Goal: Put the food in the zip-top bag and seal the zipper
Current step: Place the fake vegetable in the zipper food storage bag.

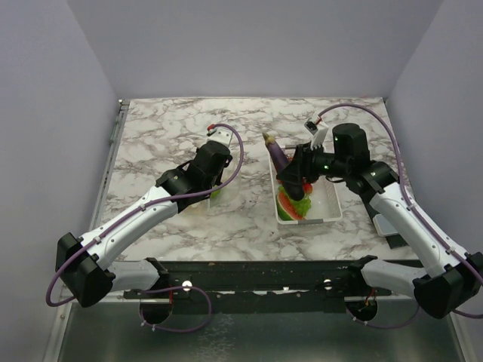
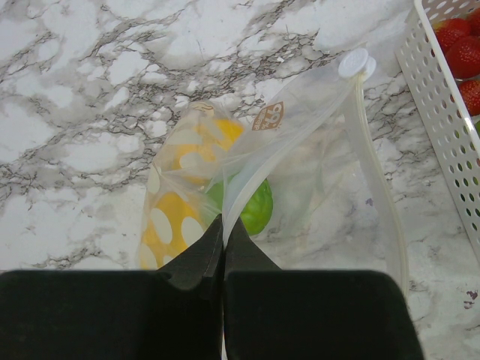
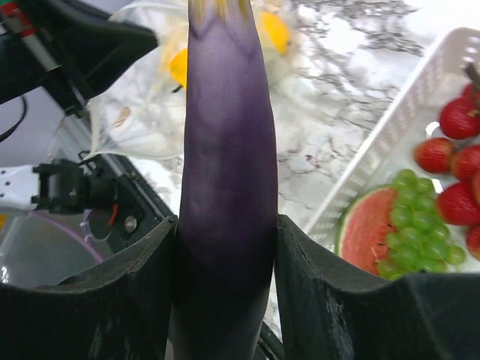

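left gripper point(image 2: 223, 225) is clenched on the near end of the zip-top bag point(image 2: 300, 172), its fingers pressed together on one of the zipper's two whitish strips. from a round white tab the strips spread apart toward that pinch, so the mouth gapes wide and faces the white basket point(image 2: 442, 135). inside the bag lie yellow pieces point(image 2: 176, 217) and a green piece point(image 2: 255, 210), pushed to the side away from the mouth.

right gripper point(image 3: 227, 225) is grasping a purple eggplant point(image 3: 225, 112) around its middle, jaws tight against both flanks, the eggplant's tip aimed toward the bag. from above, this gripper hangs over the basket's left rim.

the basket holds strawberries point(image 3: 457, 161), green grapes point(image 3: 412, 225) and a watermelon slice point(image 3: 367, 232). its slotted wall stands near the bag's tab, a narrow strip of bare marble table point(image 2: 75, 112) between them. beyond both arms the marble lies open to the back wall.
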Controlling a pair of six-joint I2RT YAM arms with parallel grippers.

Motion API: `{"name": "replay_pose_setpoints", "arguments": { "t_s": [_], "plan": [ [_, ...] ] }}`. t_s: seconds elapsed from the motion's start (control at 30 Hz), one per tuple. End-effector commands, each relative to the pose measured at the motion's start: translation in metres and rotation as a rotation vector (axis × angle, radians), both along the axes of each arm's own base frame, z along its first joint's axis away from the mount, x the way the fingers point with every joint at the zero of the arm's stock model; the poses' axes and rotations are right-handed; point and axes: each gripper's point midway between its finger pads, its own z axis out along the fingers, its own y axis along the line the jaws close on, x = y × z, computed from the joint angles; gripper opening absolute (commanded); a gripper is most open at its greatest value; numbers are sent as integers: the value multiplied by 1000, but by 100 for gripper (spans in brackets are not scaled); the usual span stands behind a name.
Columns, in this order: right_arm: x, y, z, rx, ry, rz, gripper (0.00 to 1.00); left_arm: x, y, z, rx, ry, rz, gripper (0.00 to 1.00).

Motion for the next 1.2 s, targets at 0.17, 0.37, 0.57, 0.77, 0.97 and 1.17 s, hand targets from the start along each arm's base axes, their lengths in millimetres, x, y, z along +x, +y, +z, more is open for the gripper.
{"name": "replay_pose_setpoints", "arguments": {
  "t_s": [0.17, 0.37, 0.57, 0.77, 0.97, 1.17],
  "plan": [
    [-20, 47, 21, 167, -15, 142, 30, -2, -4, -1, -18, 1, -20, 0],
    [-13, 80, 29, 229, -34, 129, 30, -3, -4, 0, -19, 0, -22, 0],
    [2, 111, 21, 234, -35, 73, 30, -3, -4, 0, -21, -1, -20, 0],
    [16, 135, 17, 260, -49, 9, 30, -3, -5, 1, -29, -2, -20, 0],
    [29, 149, 14, 296, -57, -60, 30, -4, -7, 1, -36, -1, -28, 0],
    [38, 160, 3, 322, -35, -149, 30, -4, -8, 3, -48, -4, -32, 1]
  ]
}}
